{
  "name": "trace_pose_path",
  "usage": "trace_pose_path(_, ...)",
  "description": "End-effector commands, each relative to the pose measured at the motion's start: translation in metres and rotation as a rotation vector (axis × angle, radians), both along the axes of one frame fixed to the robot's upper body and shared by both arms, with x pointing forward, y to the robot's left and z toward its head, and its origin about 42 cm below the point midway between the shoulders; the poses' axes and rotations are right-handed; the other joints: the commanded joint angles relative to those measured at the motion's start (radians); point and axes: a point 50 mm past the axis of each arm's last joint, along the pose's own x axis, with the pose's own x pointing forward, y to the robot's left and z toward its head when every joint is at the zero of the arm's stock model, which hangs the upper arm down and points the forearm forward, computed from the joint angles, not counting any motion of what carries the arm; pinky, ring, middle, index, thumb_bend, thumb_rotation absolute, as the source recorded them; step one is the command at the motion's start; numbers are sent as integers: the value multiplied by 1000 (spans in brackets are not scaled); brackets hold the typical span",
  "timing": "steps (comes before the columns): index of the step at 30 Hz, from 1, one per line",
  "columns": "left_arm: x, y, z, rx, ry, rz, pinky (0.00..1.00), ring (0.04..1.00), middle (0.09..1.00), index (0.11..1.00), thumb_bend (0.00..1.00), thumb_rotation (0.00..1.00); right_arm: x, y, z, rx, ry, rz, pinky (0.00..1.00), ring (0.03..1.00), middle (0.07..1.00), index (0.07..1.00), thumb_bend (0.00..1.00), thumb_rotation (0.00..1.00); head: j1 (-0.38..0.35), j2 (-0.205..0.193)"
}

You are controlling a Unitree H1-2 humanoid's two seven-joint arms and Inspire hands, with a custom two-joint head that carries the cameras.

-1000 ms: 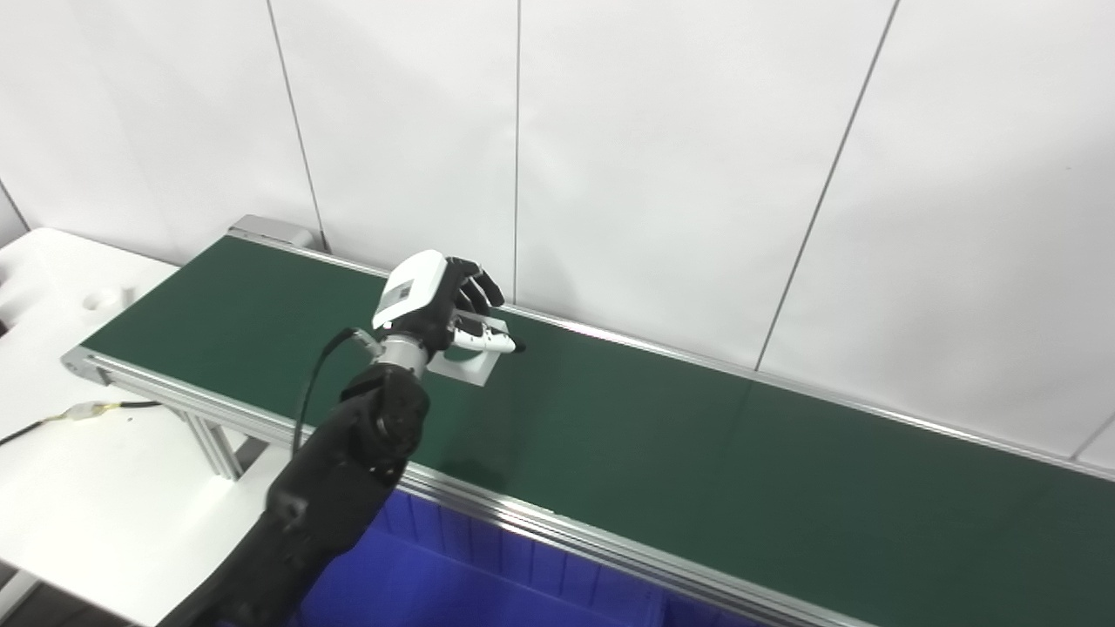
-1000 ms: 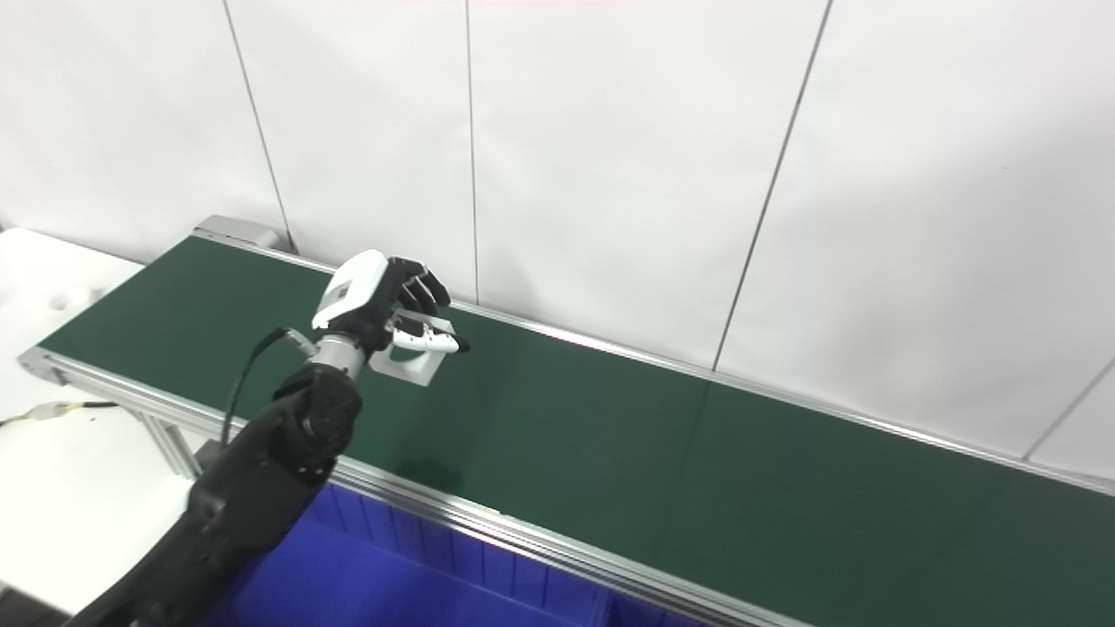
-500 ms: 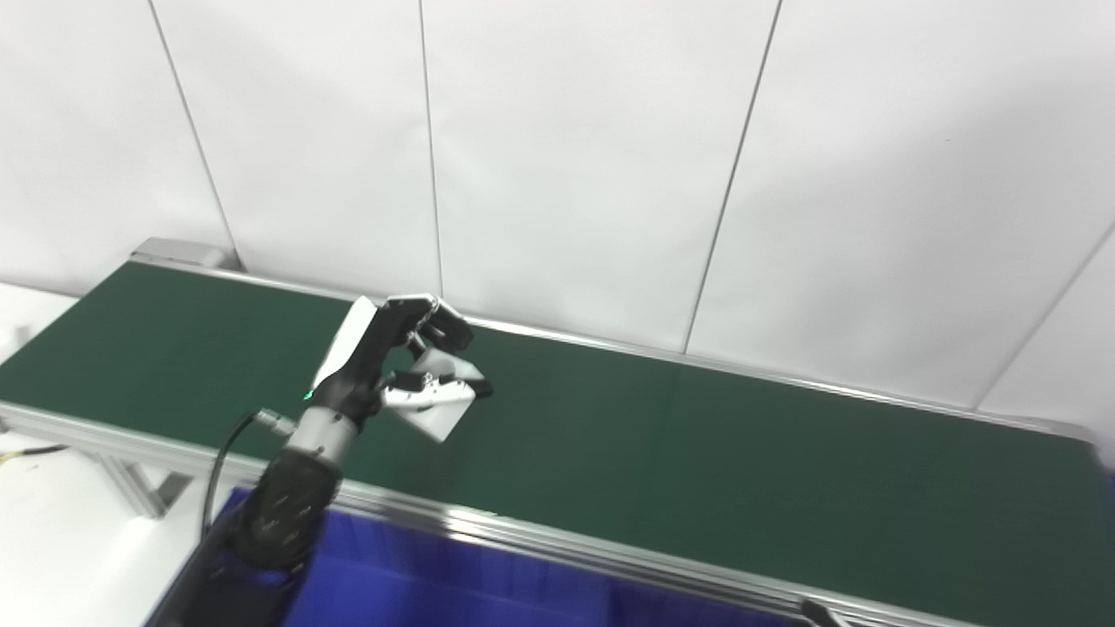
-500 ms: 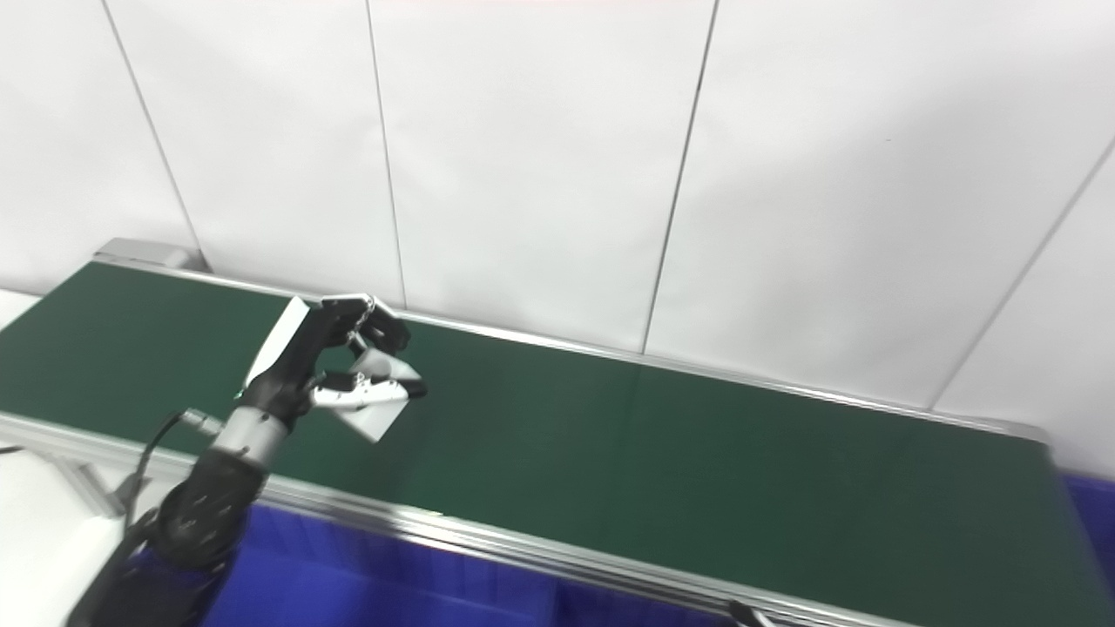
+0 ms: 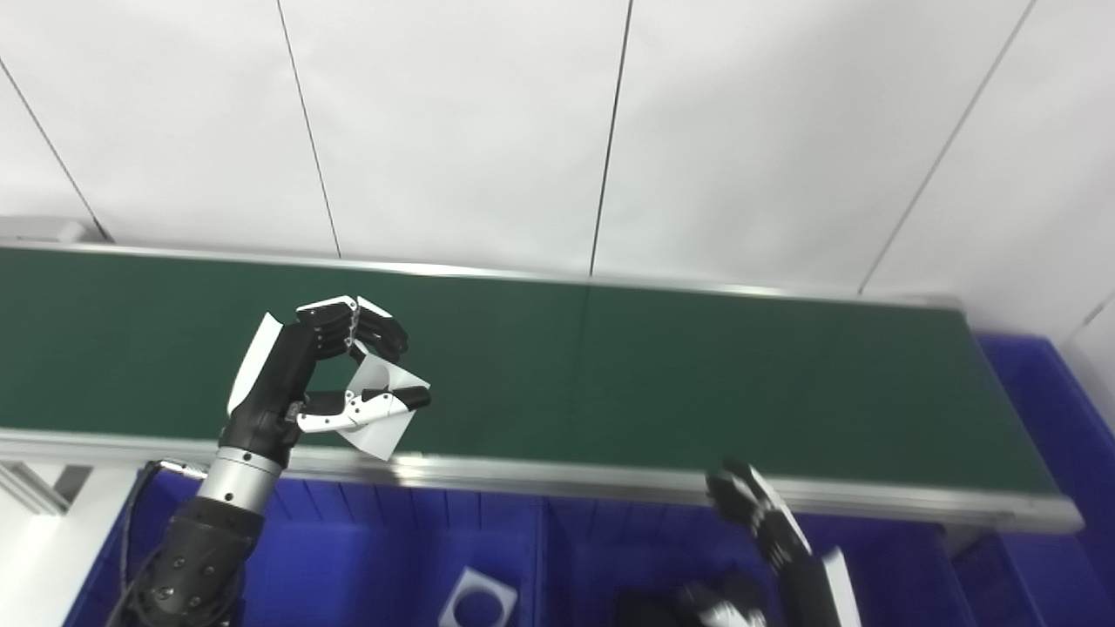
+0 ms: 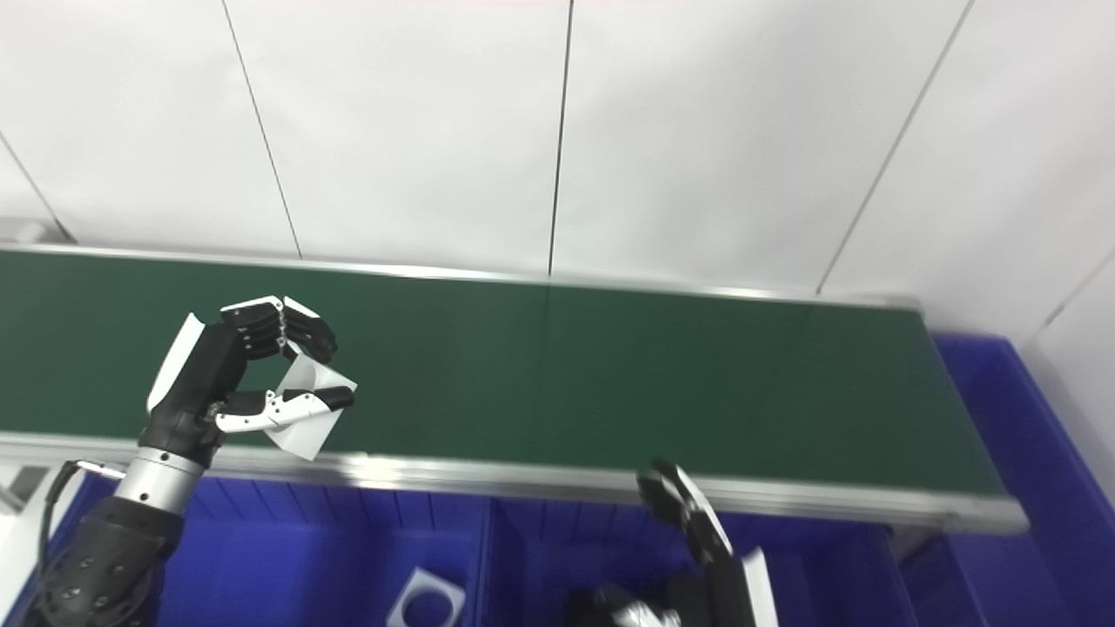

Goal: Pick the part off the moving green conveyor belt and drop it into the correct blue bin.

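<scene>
My left hand [image 5: 305, 383] is shut on a flat white square part [image 5: 383, 418], pinched between thumb and fingers. It holds the part tilted in the air above the near edge of the green conveyor belt [image 5: 662, 374]. My right hand [image 5: 766, 540] is low at the bottom edge, fingers spread, open and empty, over a blue bin [image 5: 610, 540]. Another blue bin [image 5: 366, 557] lies below the left hand; a white square part with a round hole [image 5: 477, 599] lies in it.
The belt's silver near rail [image 5: 610, 479] runs across the picture. A further blue bin [image 5: 1045, 418] sits past the belt's right end. White wall panels stand behind the belt. A white table corner [image 5: 35, 549] shows at the bottom left.
The camera has swung right and down, so the bins and right hand show. My left hand has lifted the part off the belt and drawn it toward the near rail.
</scene>
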Motion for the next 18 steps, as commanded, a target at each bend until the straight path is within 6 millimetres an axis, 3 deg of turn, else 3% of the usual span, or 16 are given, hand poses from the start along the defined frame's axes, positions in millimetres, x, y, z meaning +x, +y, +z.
trace_pose_path(1,-8,0,7,-39,-52,-12,309,420,509,481,494,0,6,2,17,6,-68,-2,771,813,841,894,733,622,0,24)
trace_pose_path(8,-40,6,-32,-137,45,39,297,428,498,483,495,0,13,2,20,-2,-65,-3,783,826,857,907,755,676,0,65)
trace_pose_path(18,-68,20,-69,-144,97,66,286,421,490,490,495,0,19,-1,18,0,-59,-6,784,812,844,900,784,721,27,65)
